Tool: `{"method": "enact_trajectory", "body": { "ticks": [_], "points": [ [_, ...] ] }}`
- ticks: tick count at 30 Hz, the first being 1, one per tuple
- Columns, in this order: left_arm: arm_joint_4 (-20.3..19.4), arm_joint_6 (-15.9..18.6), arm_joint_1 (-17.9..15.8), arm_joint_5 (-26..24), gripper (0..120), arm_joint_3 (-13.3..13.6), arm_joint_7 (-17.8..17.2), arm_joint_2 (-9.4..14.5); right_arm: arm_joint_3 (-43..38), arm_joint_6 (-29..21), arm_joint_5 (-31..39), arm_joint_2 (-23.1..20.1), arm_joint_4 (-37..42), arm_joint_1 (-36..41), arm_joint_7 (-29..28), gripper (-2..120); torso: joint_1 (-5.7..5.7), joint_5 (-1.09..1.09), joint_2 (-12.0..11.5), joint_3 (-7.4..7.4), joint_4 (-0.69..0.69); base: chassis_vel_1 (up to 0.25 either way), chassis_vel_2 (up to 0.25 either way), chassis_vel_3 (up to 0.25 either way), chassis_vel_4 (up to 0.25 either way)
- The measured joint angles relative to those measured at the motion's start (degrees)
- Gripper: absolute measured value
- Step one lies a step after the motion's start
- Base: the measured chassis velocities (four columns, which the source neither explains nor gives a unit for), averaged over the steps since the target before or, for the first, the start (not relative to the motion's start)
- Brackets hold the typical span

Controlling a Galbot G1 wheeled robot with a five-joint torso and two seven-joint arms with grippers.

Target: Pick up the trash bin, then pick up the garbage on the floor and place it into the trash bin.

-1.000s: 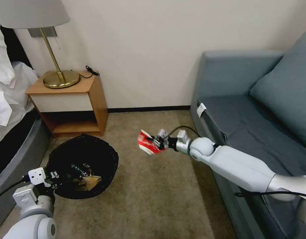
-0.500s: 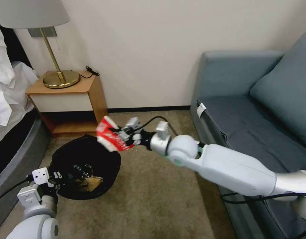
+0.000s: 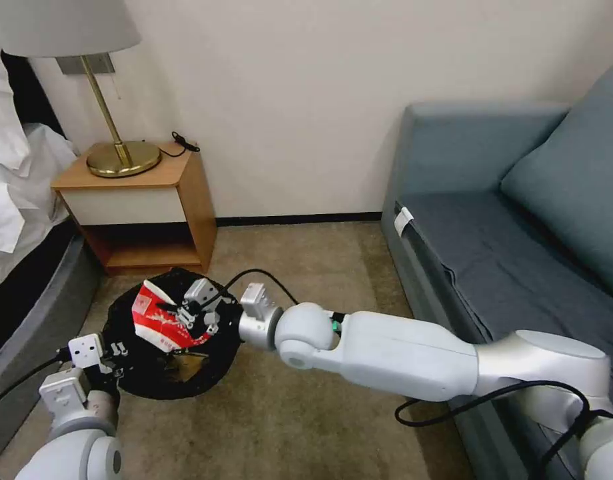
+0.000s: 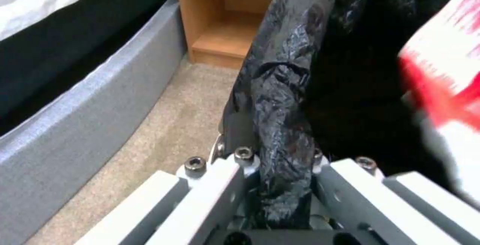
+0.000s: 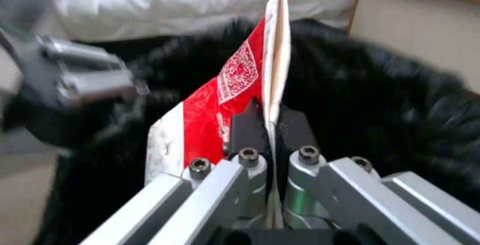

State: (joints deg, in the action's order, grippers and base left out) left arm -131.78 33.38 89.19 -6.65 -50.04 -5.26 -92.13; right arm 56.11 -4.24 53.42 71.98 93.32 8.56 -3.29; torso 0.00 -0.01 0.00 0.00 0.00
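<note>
Right tool (image 3: 180,315) grips my red-and-white carton (image 3: 158,323) above the trash bin (image 3: 216,333); left wrist view shows my left tool (image 4: 280,173) pinching its bag rim.

Soft, even room light — wrist views blurred at edges

QR-like code on red-and-white carton (image 5: 235,83), unreadable

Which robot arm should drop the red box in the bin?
The right. Its gripper already pinches the red-and-white carton over the trash bin. The left gripper is busy gripping the bin's bag rim.
</note>
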Motion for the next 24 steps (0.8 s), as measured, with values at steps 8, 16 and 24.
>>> {"method": "enact_trajectory", "body": {
  "ticks": [8,16,24],
  "points": [
    [-0.2,0.1,0.1,0.0,1,0.9,0.0,0.0,1.6,0.9,-4.0,2.4,-5.8,0.1,-0.7,0,0.00,0.00,0.0,0.00,0.00,0.000,0.000,0.000,0.000],
    [-0.6,0.4,0.1,-0.7,1,0.7,-0.1,0.0,1.7,1.4,-6.5,2.7,-7.2,0.2,-0.5,13,0.00,0.00,0.0,0.00,0.00,0.000,0.000,0.000,0.000],
    [-0.4,0.6,-0.2,-0.9,1,0.6,-0.1,0.0,1.5,1.3,-6.5,2.3,-6.6,0.3,-0.9,42,0.00,0.01,0.0,0.00,0.00,0.000,0.000,0.000,0.000]
  ]
}}
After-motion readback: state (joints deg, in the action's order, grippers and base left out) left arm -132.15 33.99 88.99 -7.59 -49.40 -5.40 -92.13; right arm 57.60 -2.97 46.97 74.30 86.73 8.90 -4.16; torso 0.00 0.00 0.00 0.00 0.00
